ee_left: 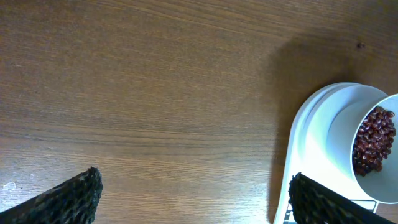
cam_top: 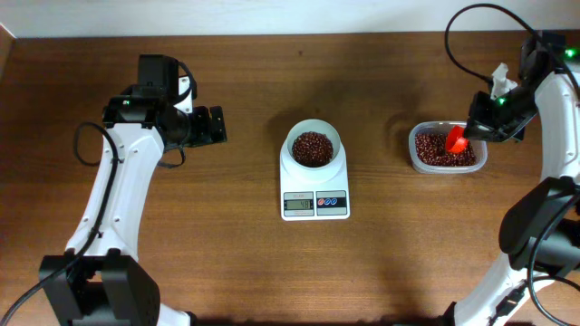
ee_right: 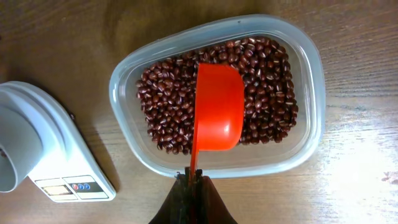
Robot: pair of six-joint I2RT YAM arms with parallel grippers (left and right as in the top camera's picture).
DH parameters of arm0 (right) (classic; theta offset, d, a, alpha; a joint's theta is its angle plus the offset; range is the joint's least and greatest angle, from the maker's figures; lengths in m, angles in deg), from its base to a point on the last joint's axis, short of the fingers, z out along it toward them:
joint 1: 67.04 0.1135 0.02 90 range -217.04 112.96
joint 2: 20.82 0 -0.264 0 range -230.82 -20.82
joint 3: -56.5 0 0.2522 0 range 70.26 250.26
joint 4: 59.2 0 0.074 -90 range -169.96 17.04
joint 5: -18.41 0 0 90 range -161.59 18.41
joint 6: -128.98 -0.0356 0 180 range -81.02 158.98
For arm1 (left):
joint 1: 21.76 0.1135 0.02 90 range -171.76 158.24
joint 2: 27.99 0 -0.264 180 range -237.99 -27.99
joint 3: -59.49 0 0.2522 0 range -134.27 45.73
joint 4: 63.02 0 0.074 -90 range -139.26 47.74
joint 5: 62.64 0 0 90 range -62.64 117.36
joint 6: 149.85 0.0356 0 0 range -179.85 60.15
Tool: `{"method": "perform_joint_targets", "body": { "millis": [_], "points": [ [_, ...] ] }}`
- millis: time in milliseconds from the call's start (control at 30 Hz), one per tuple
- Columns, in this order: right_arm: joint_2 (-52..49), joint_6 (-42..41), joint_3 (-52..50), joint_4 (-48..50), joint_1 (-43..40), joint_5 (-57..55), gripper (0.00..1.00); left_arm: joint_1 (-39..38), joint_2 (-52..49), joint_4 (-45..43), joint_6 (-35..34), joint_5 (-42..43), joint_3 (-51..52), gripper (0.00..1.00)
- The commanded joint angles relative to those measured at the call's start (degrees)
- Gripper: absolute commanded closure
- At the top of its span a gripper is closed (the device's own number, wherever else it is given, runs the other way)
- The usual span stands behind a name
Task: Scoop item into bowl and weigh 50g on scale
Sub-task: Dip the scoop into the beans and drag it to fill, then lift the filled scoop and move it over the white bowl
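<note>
The white bowl [cam_top: 313,148] stands on the white scale [cam_top: 315,201] at the table's middle, with red-brown beans [cam_top: 312,147] inside. The bowl [ee_left: 378,148] and scale [ee_left: 311,155] also show at the right of the left wrist view. More beans [ee_right: 168,106] fill a clear plastic tub [cam_top: 447,149] at the right. My right gripper [ee_right: 194,179] is shut on the handle of an orange scoop [ee_right: 217,115], held on its side over the tub [ee_right: 311,74]. My left gripper [cam_top: 214,125] is open and empty above bare table, left of the scale.
The scale [ee_right: 37,155] lies left of the tub in the right wrist view. The right arm's black cable [cam_top: 462,36] loops over the far right of the table. Wooden tabletop [ee_left: 155,93] lies between the left gripper's fingers.
</note>
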Motion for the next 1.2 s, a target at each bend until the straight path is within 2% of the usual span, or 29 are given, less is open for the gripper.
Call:
{"method": "perform_joint_targets", "body": {
  "millis": [0,167,367,500,733,833,1000,1167],
  "points": [
    [0.31,0.68,-4.63,3.41,0.11,0.85,0.96,-0.11,-0.42,0.13,-0.13,-0.02,0.13,0.01],
    [0.37,0.76,-6.88,6.60,0.02,1.57,0.96,-0.11,-0.42,0.13,-0.13,-0.02,0.13,0.01],
    [0.59,3.48,-6.62,6.14,-2.62,13.94,0.96,-0.11,-0.42,0.13,-0.13,-0.02,0.13,0.01],
    [0.76,3.56,-6.49,3.65,-5.84,14.38,0.96,-0.11,-0.42,0.13,-0.13,-0.02,0.13,0.01],
    [0.98,6.56,3.06,-4.76,-6.34,14.47,0.96,-0.11,-0.42,0.13,-0.13,-0.02,0.13,0.01],
    [0.98,6.56,6.88,-6.82,-5.92,18.49,0.96,-0.11,-0.42,0.13,-0.13,-0.02,0.13,0.01],
    [0.98,6.56,7.13,-5.49,2.49,20.70,0.96,-0.11,-0.42,0.13,-0.13,-0.02,0.13,0.01],
    [0.98,6.54,7.13,0.57,17.70,20.63,0.96,-0.11,-0.42,0.13,-0.13,-0.02,0.13,0.01]
  ]
}}
